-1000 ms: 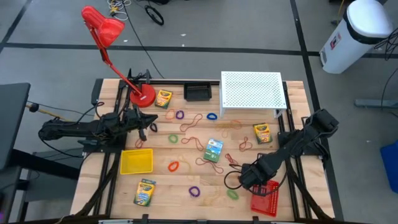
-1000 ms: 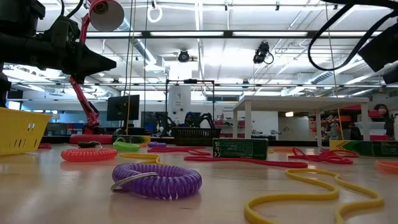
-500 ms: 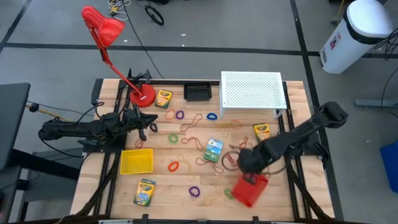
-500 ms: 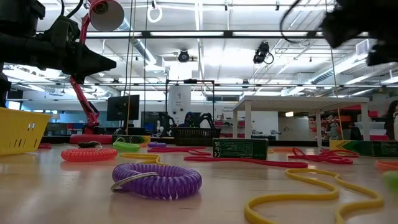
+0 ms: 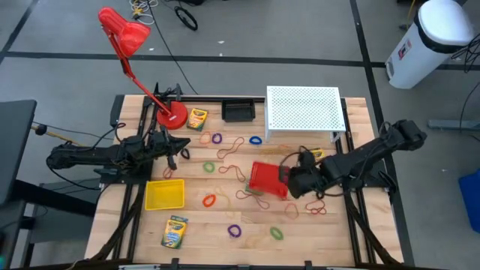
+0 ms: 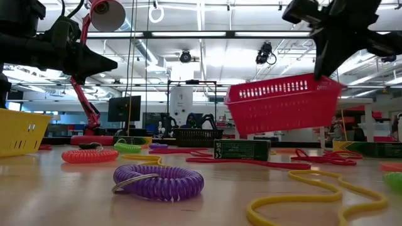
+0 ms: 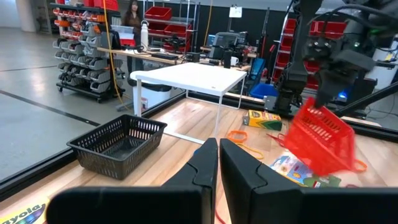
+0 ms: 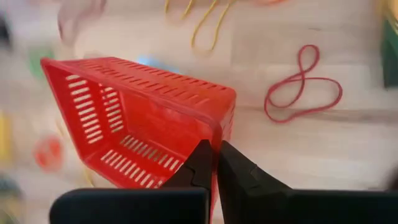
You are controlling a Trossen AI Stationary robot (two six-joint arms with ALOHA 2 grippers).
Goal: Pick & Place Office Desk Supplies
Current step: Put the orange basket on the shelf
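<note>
Mid-table, carried clear of the wood: red mesh basket, pinched by 1 wall between the closed fingers of the right gripper, so hanging tilted, open mouth still facing mostly up. Seen level across the table, well above the loops and boxes beneath, a rim grip that lets the basket swing from its edge; probably in transit toward a set-down spot, not yet lowered. Directly under and beside the load: a green crayon box, partly hidden by the basket, plus red rubber-band loops near the gripper, likely to snag or shift if brought down here. Waiting at the table's left side, above the yellow basket: left gripper, fingers closed together on nothing. Scattered across the wood: purple coil band, orange band, green band, blue band, more thin loops around the middle. Other crayon boxes at 3 spots: by the lamp base, at the near-left edge, and beside the right arm. Along the far edge: black basket, white perforated stand, red desk lamp leaning over the left corner. Open wood scarce in the centre; clearer room toward the near-right corner, judging from above.
</note>
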